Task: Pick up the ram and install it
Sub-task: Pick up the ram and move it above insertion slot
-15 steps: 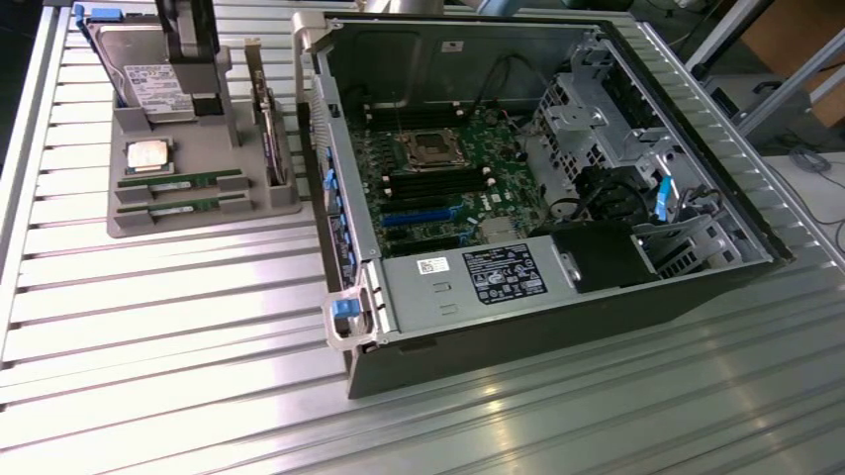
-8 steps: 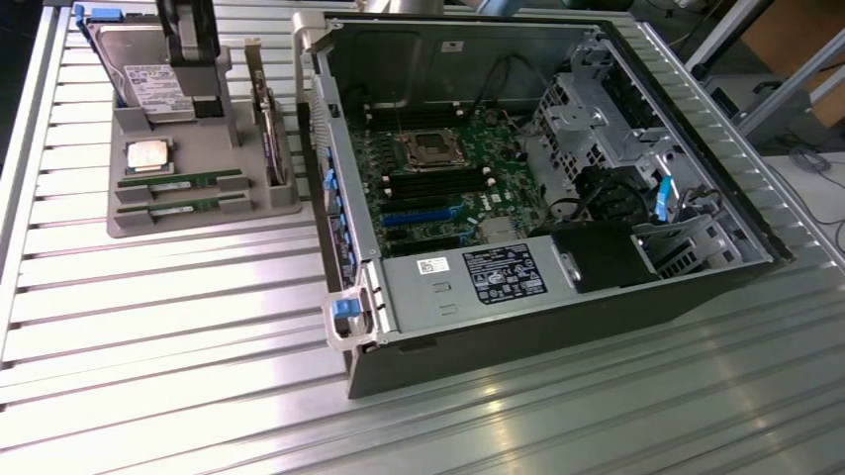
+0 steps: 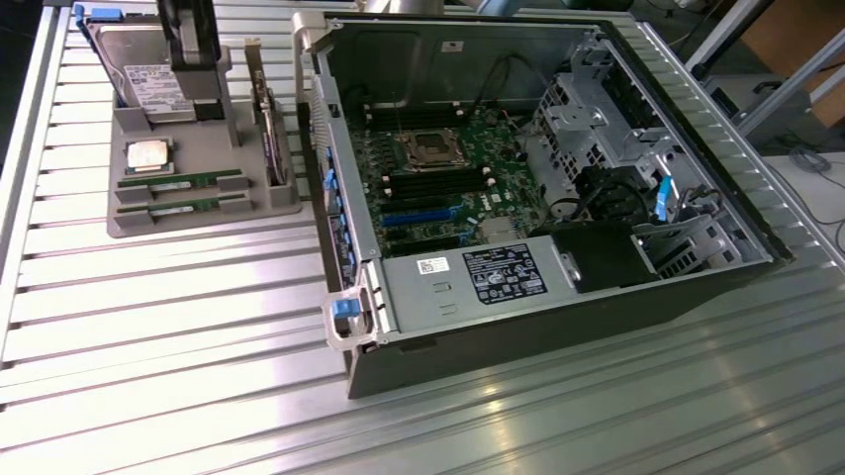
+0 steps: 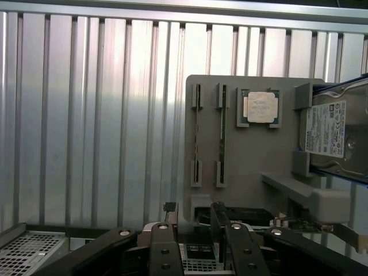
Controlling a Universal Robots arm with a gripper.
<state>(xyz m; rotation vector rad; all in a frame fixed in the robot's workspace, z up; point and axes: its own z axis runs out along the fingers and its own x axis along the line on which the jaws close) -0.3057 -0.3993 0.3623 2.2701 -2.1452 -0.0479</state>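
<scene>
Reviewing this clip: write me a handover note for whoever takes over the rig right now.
Gripper: open, holding nothing, hovering at the grey holder.
Ram: two ram sticks sit in the holder's slots beside the processor chip.
Computer case: open, motherboard exposed.
Done: nothing picked or installed yet.
Left: the whole pick-up and install.

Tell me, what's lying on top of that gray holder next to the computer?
Two green ram sticks lie in slots on the gray holder, beside a silver processor chip and a hard drive. Whatever is under the hard drive is covered.
</scene>
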